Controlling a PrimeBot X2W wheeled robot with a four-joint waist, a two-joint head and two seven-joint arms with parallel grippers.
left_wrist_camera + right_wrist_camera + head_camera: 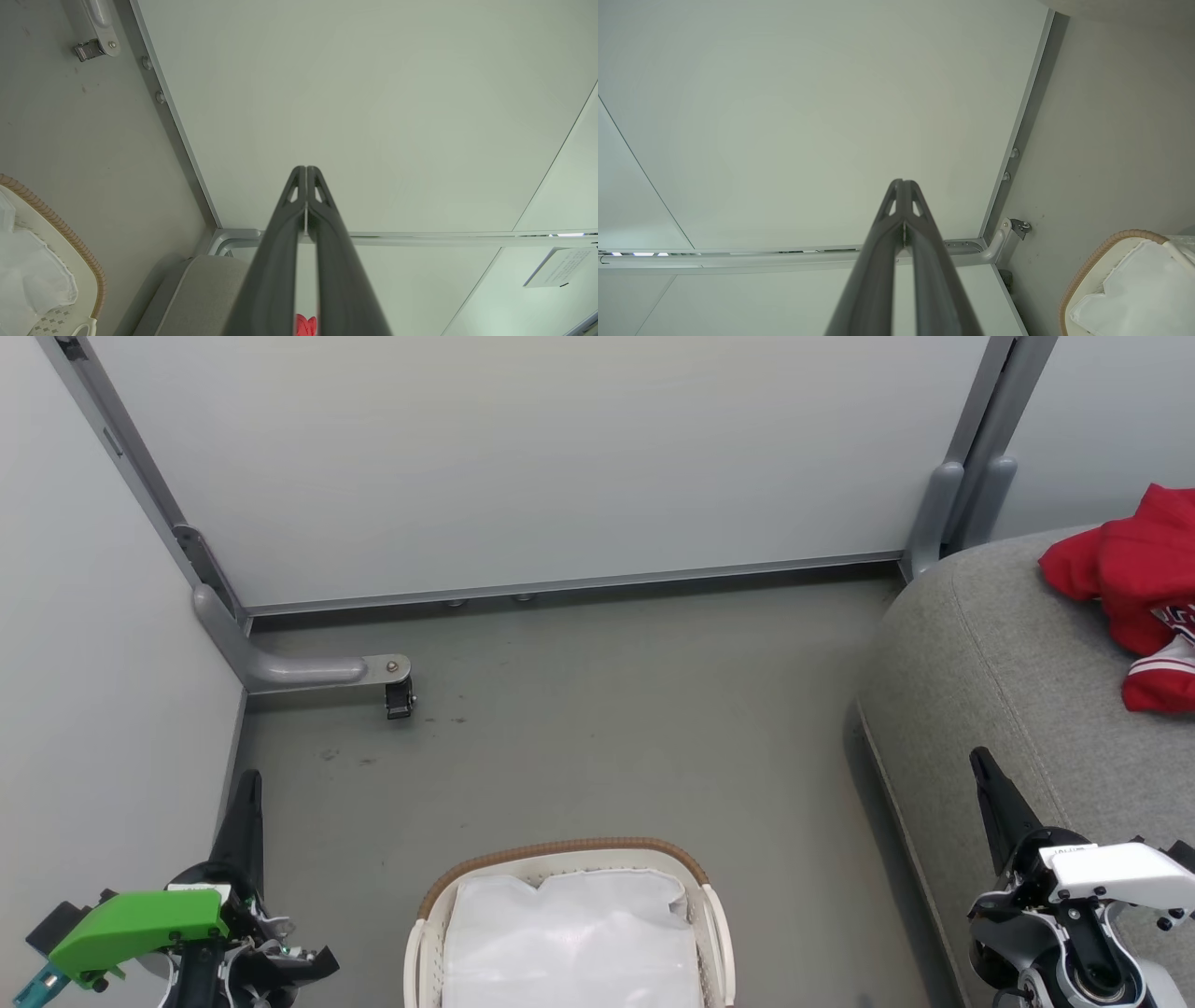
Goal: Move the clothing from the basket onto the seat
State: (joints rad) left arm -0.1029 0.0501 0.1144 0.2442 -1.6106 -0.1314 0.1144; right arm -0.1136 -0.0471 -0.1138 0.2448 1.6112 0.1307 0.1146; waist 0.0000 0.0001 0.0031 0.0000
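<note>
Red clothing point(1134, 593) with white trim lies bunched on the grey seat point(980, 644) at the far right; a scrap of the same red clothing point(306, 325) peeks between the fingers in the left wrist view. The cream basket point(560, 861) with a brown rim stands on the floor at the bottom centre, holding a white sheet lining point(569, 938). My left gripper point(248, 782) rests shut at the lower left, beside the basket, with nothing in it. My right gripper point(980, 761) is shut and empty at the lower right, over the seat's front edge.
Pale partition walls point(523, 467) close the space at the back and left. A grey metal foot with a black caster point(400, 698) juts onto the grey floor point(607, 728) at the back left. The seat borders the floor on the right.
</note>
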